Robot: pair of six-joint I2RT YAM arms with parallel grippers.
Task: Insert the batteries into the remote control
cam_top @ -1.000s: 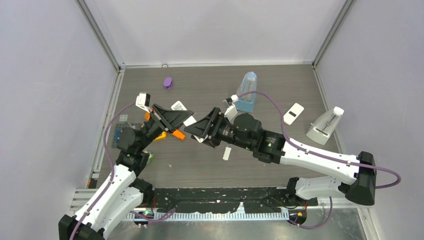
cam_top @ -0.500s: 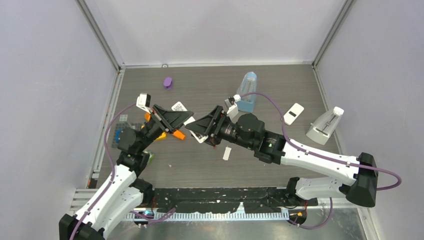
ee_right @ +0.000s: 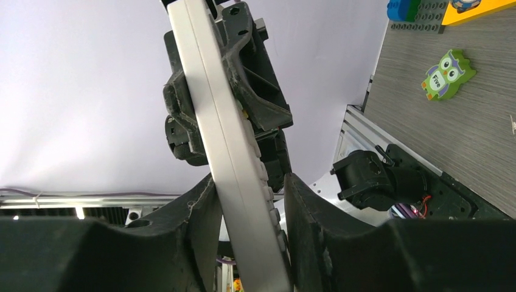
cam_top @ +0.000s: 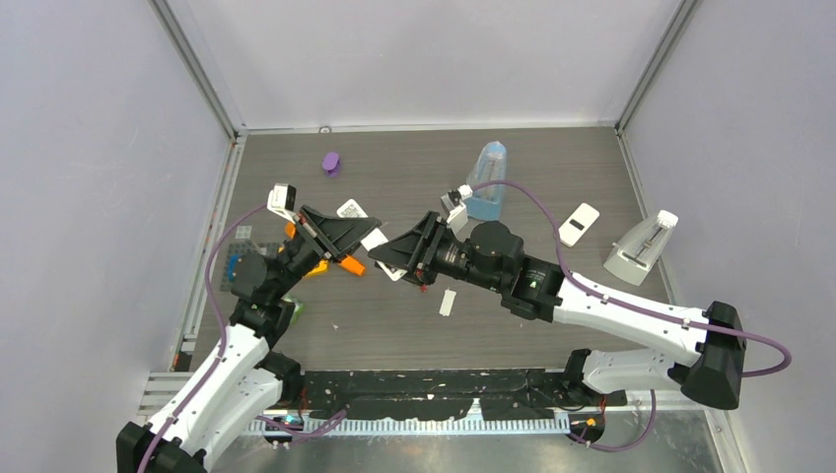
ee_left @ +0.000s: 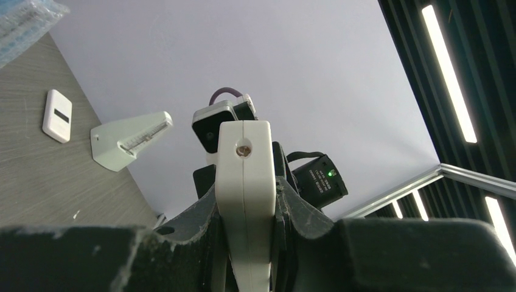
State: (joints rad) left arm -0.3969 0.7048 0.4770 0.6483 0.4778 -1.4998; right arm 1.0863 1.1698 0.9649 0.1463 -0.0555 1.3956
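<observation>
A white remote control [cam_top: 376, 239] hangs above the table between both grippers. My left gripper [cam_top: 365, 233] is shut on one end of it; in the left wrist view the remote [ee_left: 245, 164] stands edge-on between the fingers. My right gripper [cam_top: 387, 259] is part open around the other end; in the right wrist view the remote [ee_right: 228, 152] runs tilted between the fingers [ee_right: 198, 207], with its buttons facing the right finger. No batteries show in any view.
On the table are a clear blue bag [cam_top: 487, 180], a small white remote [cam_top: 579, 224], a white wedge-shaped stand [cam_top: 639, 251], a thin white strip [cam_top: 449, 303], a purple piece [cam_top: 331, 163], an orange piece [cam_top: 350, 264] and a green owl toy [ee_right: 447, 73].
My right gripper has closed partway around the remote. My left arm and the remote have hardly moved.
</observation>
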